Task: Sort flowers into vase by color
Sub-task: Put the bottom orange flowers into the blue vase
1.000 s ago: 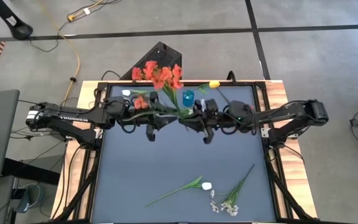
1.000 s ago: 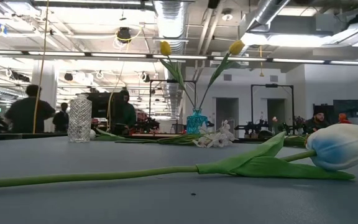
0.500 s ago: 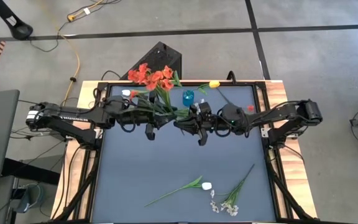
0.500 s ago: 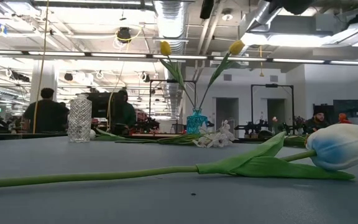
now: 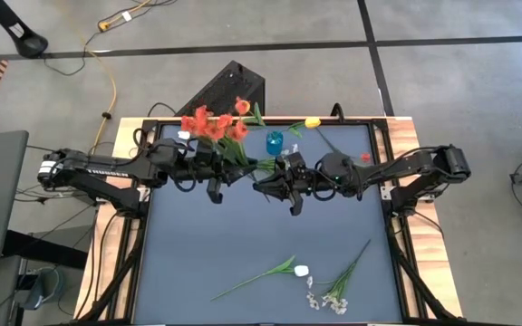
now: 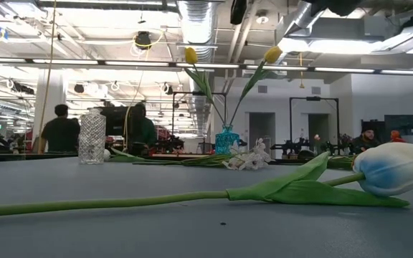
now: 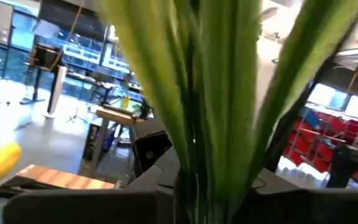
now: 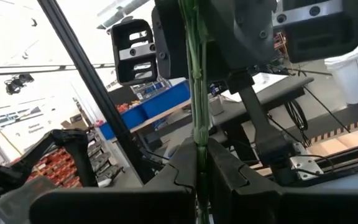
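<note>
High view: both arms meet over the far middle of the dark counter (image 5: pixel 261 226). The left pincer (image 5: pixel 214 174) and the right pincer (image 5: pixel 279 177) both sit on the green stems of the red flower bunch (image 5: pixel 211 124), whose blossoms lean toward the far left edge.

Right wrist view: the right pincer (image 8: pixel 197 168) is clamped tight on a thin green stem (image 8: pixel 196 93) that runs up between its fingers (image 8: pixel 229 177); the other arm's dark pincer housing sits just beyond.

Left wrist view: broad green stems and leaves (image 7: pixel 216 93) fill the picture and run down into the left pincer at the lower edge; it appears nearly closed around them, but the contact itself is hidden. A yellow bud (image 7: pixel 0 160) shows to one side.

Low view: the small blue vase (image 6: pixel 226 140) holds two yellow buds on long stems (image 6: pixel 191 54); a clear cut-glass vase (image 6: pixel 92 136) stands well apart from it. A white tulip (image 6: pixel 393 168) lies on its side on the near counter, stem stretched across. A sprig of tiny whitish blossoms (image 5: pixel 338 288) lies just beside it in the high view. People stand in the room behind.
</note>
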Controlling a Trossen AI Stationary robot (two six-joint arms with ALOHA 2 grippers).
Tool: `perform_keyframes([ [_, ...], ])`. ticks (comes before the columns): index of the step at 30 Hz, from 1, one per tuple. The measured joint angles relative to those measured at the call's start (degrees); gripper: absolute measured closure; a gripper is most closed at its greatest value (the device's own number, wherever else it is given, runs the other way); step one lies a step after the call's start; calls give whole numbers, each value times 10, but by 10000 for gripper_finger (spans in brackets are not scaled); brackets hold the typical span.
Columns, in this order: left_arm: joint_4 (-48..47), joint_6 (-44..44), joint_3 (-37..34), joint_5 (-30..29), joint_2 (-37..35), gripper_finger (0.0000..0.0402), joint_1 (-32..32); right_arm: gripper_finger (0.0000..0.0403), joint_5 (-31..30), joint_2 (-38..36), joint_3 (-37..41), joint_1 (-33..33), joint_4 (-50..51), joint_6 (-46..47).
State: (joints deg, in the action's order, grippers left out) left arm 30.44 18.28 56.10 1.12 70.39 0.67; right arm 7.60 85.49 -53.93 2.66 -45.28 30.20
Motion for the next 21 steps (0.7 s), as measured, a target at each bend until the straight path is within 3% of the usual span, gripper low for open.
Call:
perform_keyframes([
  [6,-16,17,0,1,0,395,0,335,32,0,0,-1,-2,4],
  [15,-48,78,0,1,0,399,-3,244,84,-11,0,-14,41,17],
  [21,-98,86,0,-17,0,400,-15,177,172,-16,-30,-42,113,44],
])
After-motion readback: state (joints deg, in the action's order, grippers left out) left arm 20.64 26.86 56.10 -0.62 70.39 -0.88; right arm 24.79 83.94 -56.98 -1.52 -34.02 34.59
